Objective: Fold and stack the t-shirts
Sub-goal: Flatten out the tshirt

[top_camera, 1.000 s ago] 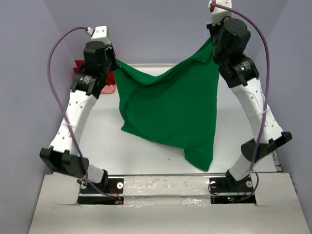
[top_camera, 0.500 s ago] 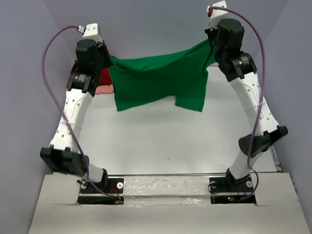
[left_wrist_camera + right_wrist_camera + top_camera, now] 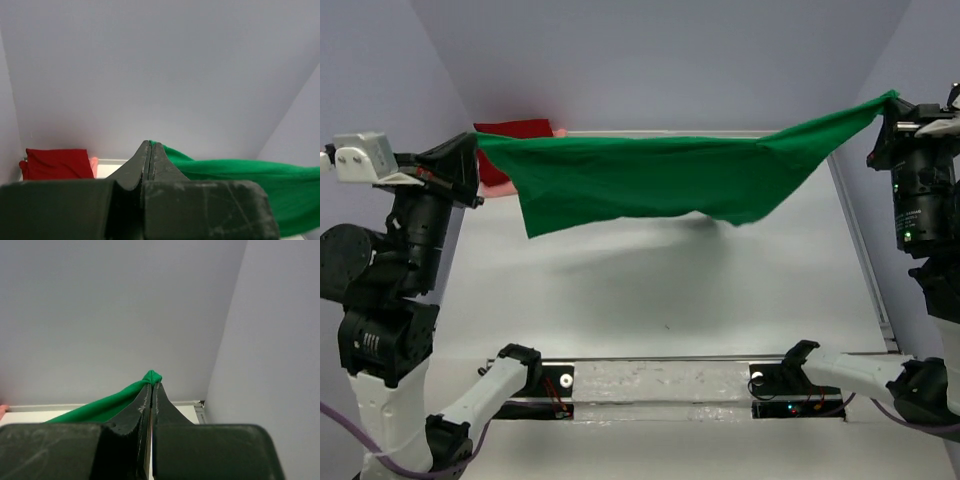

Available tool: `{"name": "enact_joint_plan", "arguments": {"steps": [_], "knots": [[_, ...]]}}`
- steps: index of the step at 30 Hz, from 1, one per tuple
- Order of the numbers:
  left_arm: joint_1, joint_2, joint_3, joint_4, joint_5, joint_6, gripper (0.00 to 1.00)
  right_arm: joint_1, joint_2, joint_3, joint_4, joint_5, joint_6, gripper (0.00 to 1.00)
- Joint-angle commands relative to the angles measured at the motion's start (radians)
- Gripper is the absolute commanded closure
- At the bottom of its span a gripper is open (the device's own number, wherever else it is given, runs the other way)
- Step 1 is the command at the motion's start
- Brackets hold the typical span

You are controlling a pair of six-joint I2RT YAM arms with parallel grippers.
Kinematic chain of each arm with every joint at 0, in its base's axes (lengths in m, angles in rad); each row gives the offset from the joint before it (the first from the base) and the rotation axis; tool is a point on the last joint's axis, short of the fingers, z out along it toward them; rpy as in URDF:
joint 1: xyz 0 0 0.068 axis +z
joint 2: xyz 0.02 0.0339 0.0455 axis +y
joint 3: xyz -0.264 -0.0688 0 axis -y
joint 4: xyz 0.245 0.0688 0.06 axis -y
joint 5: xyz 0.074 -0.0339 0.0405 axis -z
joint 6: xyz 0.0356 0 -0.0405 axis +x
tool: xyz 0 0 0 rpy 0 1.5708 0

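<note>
Above the white desk [image 3: 670,290], in the top view, the bright green cloth t-shirt [image 3: 660,180] now hangs stretched almost flat in the air. A second ago it sagged in a deep drape, and the arms have since swung wide apart. The left jaws and right jaws are each clamped shut on an opposite end, a spread that I judge suits laying it down for folding. From the left wrist, closed jaws pinch green cloth; the dark red cloth t-shirt [image 3: 57,164] and a sliver of the salmon pink t-shirt [image 3: 94,164] lie at the back. From the right wrist, a green tuft pokes past shut jaws. Which edges are gripped is unclear, and most of the pink shirt is hidden.
</note>
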Motion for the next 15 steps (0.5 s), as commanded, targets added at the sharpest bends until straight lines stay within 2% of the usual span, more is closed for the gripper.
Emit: {"name": "enact_joint_plan", "arguments": {"steps": [1, 9, 15], "knots": [[-0.005, -0.007, -0.027, -0.107, -0.012, 0.0, 1.0, 0.014, 0.002, -0.054, -0.093, 0.055, 0.063, 1.0], [-0.003, -0.023, -0.112, -0.136, -0.037, -0.042, 1.0, 0.014, 0.031, -0.04, -0.103, 0.053, 0.084, 1.0], [-0.003, 0.074, -0.141, -0.053, -0.093, -0.051, 1.0, 0.014, 0.185, 0.015, -0.02, 0.053, 0.02, 1.0]]}}
